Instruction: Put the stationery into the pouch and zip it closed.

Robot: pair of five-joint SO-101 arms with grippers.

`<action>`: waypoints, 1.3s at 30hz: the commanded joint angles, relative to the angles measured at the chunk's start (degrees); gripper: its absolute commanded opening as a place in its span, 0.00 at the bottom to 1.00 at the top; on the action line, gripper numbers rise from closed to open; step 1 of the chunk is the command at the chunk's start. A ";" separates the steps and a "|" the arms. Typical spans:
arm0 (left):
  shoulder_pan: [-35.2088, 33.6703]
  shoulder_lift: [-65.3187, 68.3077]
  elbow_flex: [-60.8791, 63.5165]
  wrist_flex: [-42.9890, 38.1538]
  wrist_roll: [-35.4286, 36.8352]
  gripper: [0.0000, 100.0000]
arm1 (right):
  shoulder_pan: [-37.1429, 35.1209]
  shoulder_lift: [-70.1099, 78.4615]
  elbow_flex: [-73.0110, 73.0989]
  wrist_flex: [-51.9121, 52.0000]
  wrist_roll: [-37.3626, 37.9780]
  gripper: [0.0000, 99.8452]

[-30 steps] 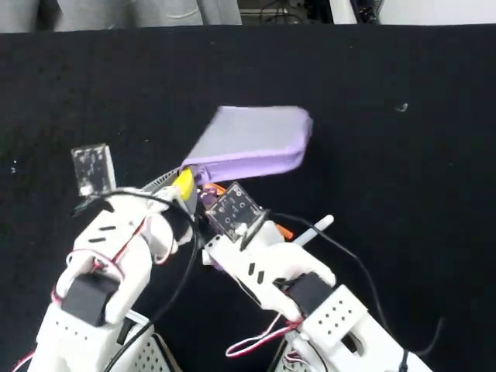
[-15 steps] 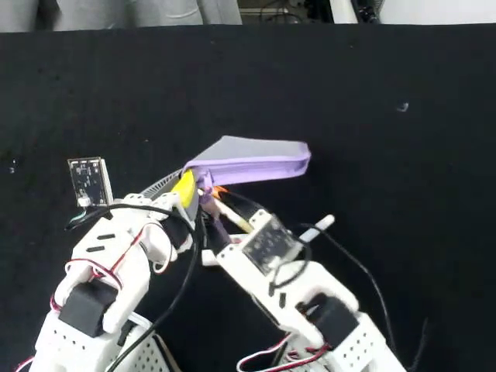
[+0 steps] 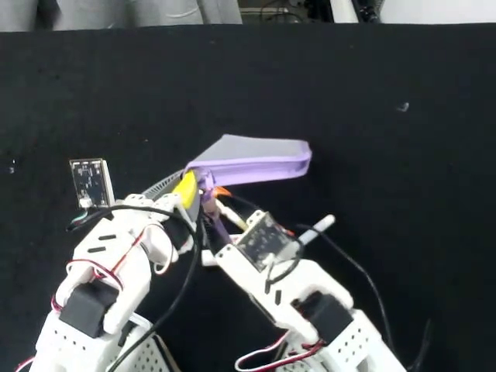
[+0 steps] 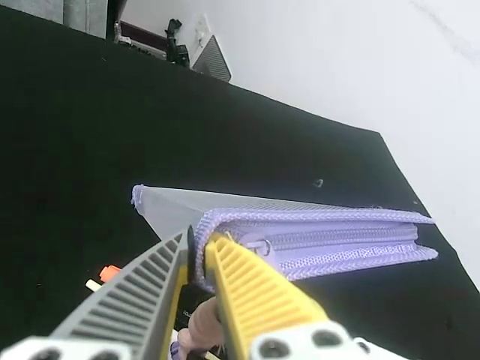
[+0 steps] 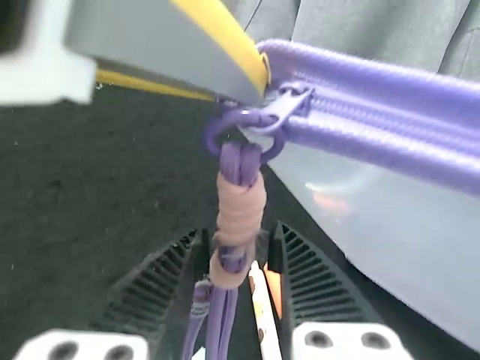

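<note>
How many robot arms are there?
2. The left arm is low on the table's left side; the left gripper pinches the pouch corner. The right arm is beside it; the right gripper is part open around the zipper cord. None seem hidden.

Left arm [image 3: 116,256], right arm [image 3: 298,283] white; black motors [image 3: 87,298]; red, black cables [image 3: 184,275]. Left pincer [image 4: 197,244] yellow-grey ribbed; right pincer [image 5: 236,247] black ribbed.

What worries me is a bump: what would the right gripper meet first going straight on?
Along the pull cord between its open fingers, probably the zipper slider on the pouch, beside the left gripper; depth unclear.
</note>
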State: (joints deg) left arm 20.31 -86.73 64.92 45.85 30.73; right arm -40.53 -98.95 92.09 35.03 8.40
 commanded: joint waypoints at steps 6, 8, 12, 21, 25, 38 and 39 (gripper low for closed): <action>0.66 -0.97 -0.22 -0.26 -0.97 0.03 | 0.88 10.59 -10.42 0.44 4.48 0.10; 0.66 -0.97 -0.22 -0.26 -0.97 0.03 | 0.88 12.79 -12.44 0.79 5.19 0.09; 0.40 -1.05 -0.13 -0.44 -0.97 0.03 | 1.05 17.45 -15.34 0.79 5.36 0.11; 0.31 -1.05 1.10 -0.88 -1.05 0.03 | 2.90 27.47 -20.97 0.88 5.27 0.08; 0.75 -1.05 1.10 -0.88 -1.05 0.03 | 3.43 27.82 -22.29 2.20 6.15 0.01; -6.90 -1.05 8.13 -10.81 -0.97 0.03 | 3.43 28.09 -33.27 17.67 11.96 0.01; -8.31 -1.05 8.84 -11.96 -0.97 0.03 | 3.43 28.18 -34.95 19.43 12.04 0.01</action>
State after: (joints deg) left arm 16.18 -87.60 73.19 37.76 30.20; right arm -37.54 -70.99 64.31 49.27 18.33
